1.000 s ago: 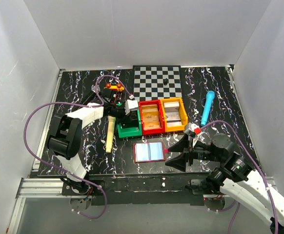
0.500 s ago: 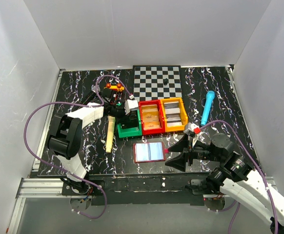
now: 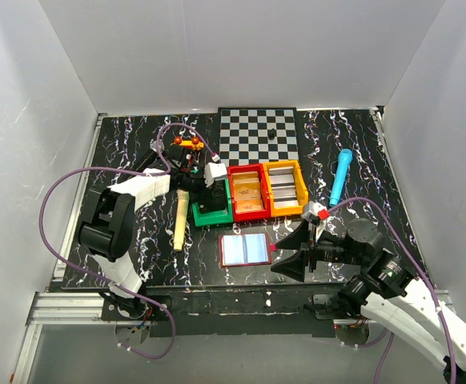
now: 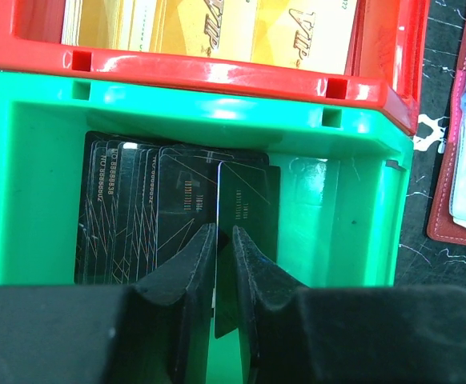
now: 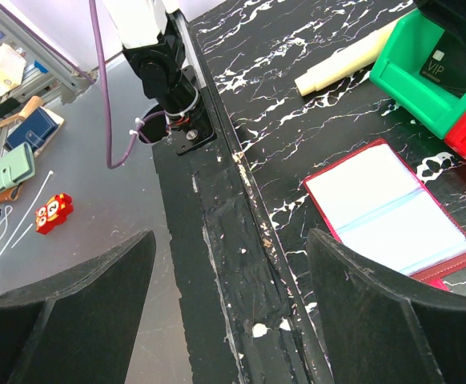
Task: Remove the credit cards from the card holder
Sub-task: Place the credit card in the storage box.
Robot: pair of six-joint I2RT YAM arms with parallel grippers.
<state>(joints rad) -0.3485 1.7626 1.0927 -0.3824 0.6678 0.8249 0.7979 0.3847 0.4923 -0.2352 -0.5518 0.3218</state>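
Top view: holder [image 3: 245, 250] lies open on the black marbled table [image 3: 361, 144], near its front edge, with white walls around. Right gripper [image 3: 293, 250] is beside it, jaws wide, empty.

Left wrist: left gripper [image 4: 223, 232] is over the green bin [image 4: 337, 208], jaws barely parted about a dark card [image 4: 253, 200]. I cannot tell whether it grips. I judge this card is being dropped off; next, let go and lift clear.

Right wrist: sleeves look empty.

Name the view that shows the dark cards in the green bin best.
Left wrist: the dark cards lie fanned in the green bin, print visible. Top external has the left gripper over the bin; right wrist catches one corner with a card.
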